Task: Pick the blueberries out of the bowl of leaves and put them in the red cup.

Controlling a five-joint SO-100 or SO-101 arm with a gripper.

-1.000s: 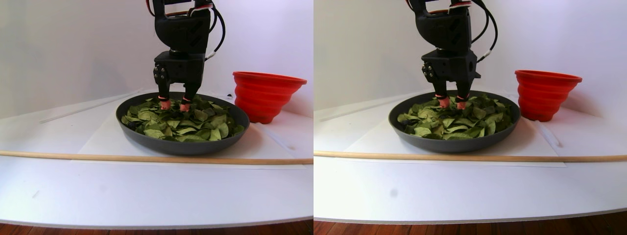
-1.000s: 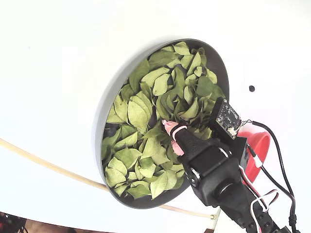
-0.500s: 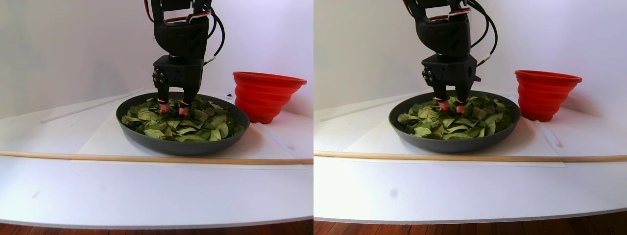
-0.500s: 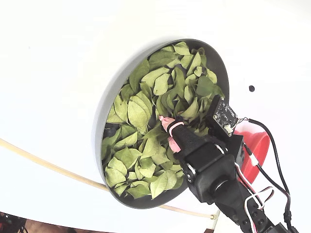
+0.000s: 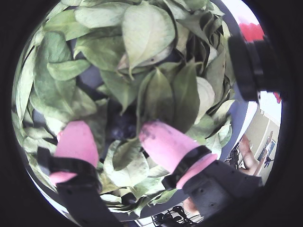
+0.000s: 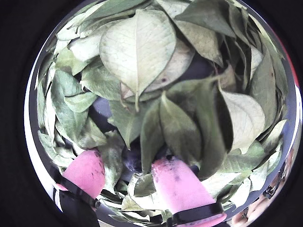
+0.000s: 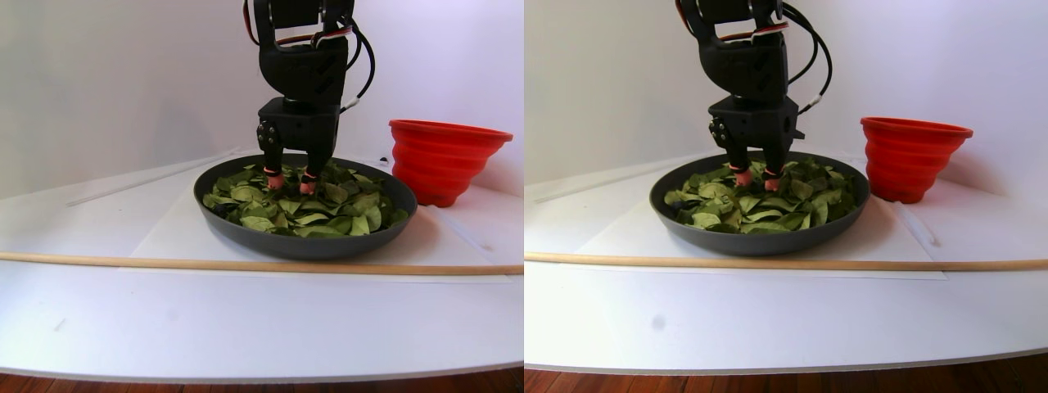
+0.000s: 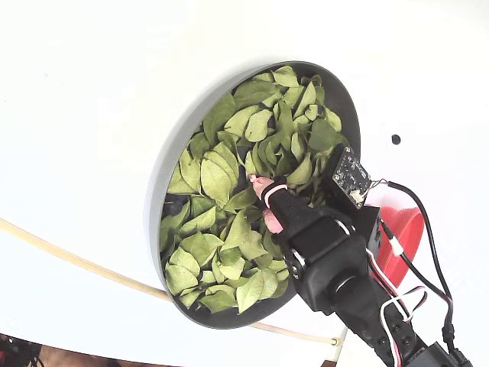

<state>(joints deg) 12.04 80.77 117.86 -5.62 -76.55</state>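
2 pink fingertips (image 5: 163,142) of the end effector (image 5: 116,139) stand apart among the leaves (image 6: 137,47) in the bowl (image 8: 164,172), with 1 dark, round shape that looks like one of the blueberries (image 5: 120,130) lying directly between them, half buried and not yet gripped. Because the berry sits on the line between the tips, closing should catch it, though leaves crowd in. Beyond the bowl's rim waits the red cup (image 7: 446,160) on the desk (image 7: 246,319).
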